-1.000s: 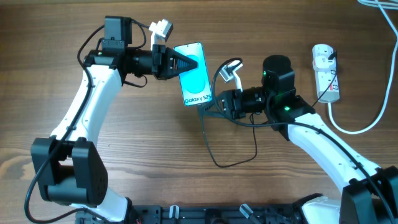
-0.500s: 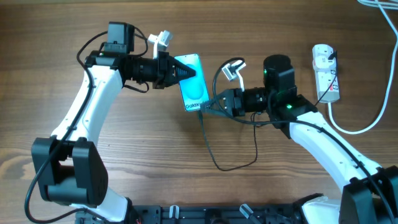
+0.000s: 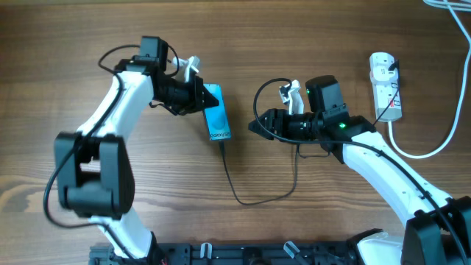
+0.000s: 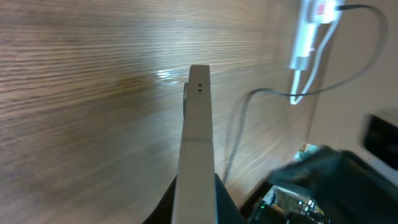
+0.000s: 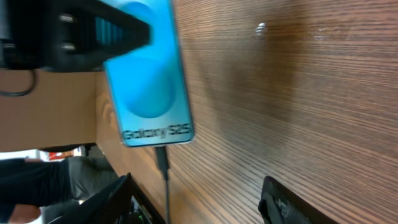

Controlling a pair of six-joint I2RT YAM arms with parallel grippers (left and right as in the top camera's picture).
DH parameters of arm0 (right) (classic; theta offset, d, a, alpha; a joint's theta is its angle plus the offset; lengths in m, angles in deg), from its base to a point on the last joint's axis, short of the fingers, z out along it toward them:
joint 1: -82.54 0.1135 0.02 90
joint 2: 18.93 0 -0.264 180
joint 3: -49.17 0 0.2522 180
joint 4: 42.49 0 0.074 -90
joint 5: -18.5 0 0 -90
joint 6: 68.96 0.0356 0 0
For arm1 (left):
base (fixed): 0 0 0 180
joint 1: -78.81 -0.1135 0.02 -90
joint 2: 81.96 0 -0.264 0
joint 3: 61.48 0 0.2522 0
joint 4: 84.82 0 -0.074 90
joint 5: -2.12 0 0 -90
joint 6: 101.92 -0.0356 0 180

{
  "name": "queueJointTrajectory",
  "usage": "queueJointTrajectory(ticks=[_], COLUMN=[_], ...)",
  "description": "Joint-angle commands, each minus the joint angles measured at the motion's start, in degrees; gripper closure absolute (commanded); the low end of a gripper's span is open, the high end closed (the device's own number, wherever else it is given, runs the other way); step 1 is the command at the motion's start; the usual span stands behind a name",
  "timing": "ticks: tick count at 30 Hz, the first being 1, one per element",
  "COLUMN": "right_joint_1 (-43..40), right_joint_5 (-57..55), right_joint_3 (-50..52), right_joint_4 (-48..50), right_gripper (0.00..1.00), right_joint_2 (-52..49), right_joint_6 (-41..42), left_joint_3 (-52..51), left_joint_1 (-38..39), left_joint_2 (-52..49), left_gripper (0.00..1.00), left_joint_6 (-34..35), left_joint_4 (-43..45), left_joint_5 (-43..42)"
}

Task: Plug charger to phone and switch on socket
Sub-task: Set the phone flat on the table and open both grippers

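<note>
Black charger point(image 5: 162, 160) is plugged into the cyan phone point(image 5: 148, 81).

The left gripper point(image 3: 200, 97) clamps the phone point(image 3: 215, 114), which is tilted on edge. The charger point(image 3: 250, 203) meets the phone's lower end and loops toward the right gripper point(image 3: 256, 125), which stands apart. The socket point(image 3: 385, 85) lies far right.

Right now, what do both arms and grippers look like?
The left arm and right arm have white links and black joints. The left gripper and right gripper are black and tapered, with black cables at each wrist. A green light glows on the right arm.
</note>
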Motion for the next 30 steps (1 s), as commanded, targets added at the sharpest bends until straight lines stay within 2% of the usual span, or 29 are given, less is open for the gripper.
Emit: queueJointTrajectory(ticks=[1, 6, 14, 20, 26, 30], right_joint_1=[-0.2, 0.0, 0.0, 0.0, 0.0, 0.0], right_joint_5=[-2.1, -4.9, -5.7, -6.1, -6.1, -6.1], right_joint_3=[-0.9, -0.9, -0.9, -0.9, -0.9, -0.9], right_joint_4=[-0.8, -4.3, -5.5, -5.7, -6.0, -6.3], right_gripper=[0.33, 0.32, 0.32, 0.31, 0.31, 0.31], right_joint_2=[-0.4, -0.4, -0.4, -0.4, -0.4, -0.4], right_joint_6=[-2.4, -2.3, -2.3, -2.4, -2.3, -2.3], left_joint_3=[-0.2, -0.2, -0.2, -0.2, -0.2, -0.3], left_joint_1=[0.3, 0.3, 0.3, 0.3, 0.3, 0.3], left_joint_2=[-5.0, -9.1, -14.1, -14.2, -14.5, -15.4], left_gripper=[0.96, 0.96, 0.96, 0.96, 0.96, 0.96], left_joint_6=[-1.6, -1.6, -1.4, -1.4, -1.4, 0.5], left_joint_4=[3.0, 8.8, 9.3, 9.2, 9.2, 8.8], left_joint_5=[-0.3, 2.5, 3.5, 3.8, 6.2, 11.2])
